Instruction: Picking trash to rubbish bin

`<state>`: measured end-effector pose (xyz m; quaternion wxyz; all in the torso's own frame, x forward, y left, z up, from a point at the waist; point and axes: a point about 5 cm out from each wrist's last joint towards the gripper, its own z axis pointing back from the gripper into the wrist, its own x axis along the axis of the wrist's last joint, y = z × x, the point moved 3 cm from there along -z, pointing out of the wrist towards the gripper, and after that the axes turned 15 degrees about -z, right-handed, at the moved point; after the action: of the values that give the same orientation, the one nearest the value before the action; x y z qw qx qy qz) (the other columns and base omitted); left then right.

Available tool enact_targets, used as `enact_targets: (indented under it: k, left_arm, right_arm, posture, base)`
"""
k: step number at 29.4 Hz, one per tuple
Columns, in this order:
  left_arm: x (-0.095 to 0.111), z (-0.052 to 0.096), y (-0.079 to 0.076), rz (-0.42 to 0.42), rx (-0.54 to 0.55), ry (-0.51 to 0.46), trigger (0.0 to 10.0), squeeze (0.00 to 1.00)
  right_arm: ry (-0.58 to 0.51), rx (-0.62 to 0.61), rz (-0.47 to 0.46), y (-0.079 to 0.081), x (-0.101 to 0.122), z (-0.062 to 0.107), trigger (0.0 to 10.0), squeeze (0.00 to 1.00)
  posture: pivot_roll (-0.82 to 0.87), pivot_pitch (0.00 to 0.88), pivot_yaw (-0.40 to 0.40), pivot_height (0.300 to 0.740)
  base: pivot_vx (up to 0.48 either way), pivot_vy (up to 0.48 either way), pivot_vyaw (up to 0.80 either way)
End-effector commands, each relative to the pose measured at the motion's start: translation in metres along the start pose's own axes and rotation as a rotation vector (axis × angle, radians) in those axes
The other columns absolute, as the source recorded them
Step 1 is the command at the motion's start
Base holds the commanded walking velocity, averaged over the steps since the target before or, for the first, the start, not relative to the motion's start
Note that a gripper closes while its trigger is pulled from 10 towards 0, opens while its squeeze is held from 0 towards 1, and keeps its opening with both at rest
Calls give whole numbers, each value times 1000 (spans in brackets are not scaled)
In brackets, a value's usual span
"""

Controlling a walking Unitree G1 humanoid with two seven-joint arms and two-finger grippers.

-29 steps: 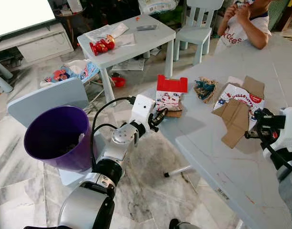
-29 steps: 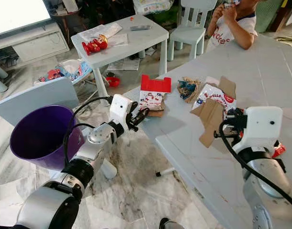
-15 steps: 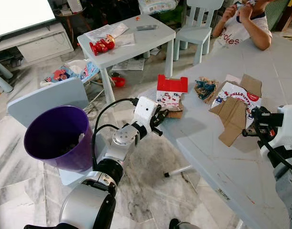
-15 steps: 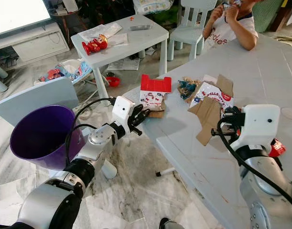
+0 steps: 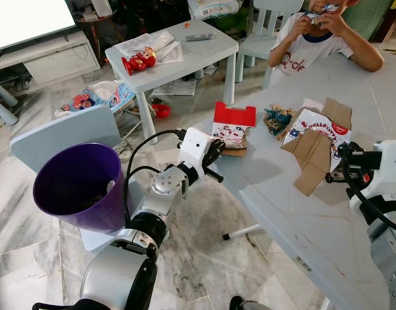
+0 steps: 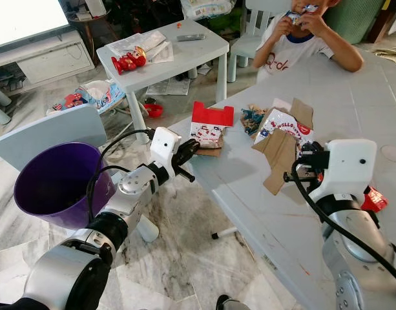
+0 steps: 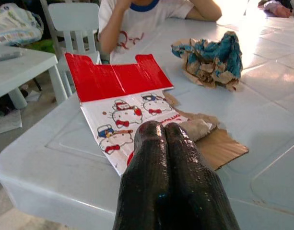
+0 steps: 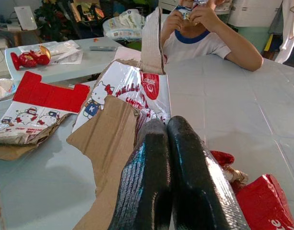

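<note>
Two arms extended | left hand [image 7: 162,128] pinched closed (empty) at red carton [image 7: 119,96] | right hand [image 8: 167,125] closed at torn cardboard [image 8: 108,139]

Silver jointed left arm [image 5: 160,194] with white wrist housing, looped black cable, glossy black fingers [image 7: 173,182]; right arm [image 6: 353,232] likewise silver, white-cased, black-cabled.

My own closed fingers [image 8: 170,177] block the near part of the torn Hello Kitty carton [image 8: 123,105], so I cannot tell whether they touch it. A red wrapper [image 8: 262,201] runs off the picture's edge. My left fingers [image 7: 168,177] cover the lower edge of the red-topped box [image 7: 123,103]. The person [image 5: 320,39] is cropped at the top.
</note>
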<state>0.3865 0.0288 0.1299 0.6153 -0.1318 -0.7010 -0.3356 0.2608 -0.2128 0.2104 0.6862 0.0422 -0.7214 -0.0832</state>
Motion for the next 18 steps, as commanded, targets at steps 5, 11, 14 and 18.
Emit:
enact_targets:
  k: [5,11,14,18]
  left_arm:
    - [11,-3,7,-35,35,-44,0,0]
    - [16,-4,8,-56,45,-65,0,0]
    - [18,-4,9,-82,45,-68,10000,1000]
    - [20,-6,7,-73,20,-79,10000,1000]
  right_arm:
    - [-2,4,0,1,-1,-2,0,0]
    - [-5,8,-1,3,-1,-3,0,0]
    - [-4,8,0,3,-1,-3,0,0]
    - [-3,8,-1,3,-2,-3,0,0]
  posture:
    - [-225,121,39,740]
    - [-222,120,40,740]
    - [-220,121,40,740]
    - [-220,122,41,740]
  base:
    - [0,0,0]
    - [0,0,0]
    - [0,0,0]
    - [0,0,0]
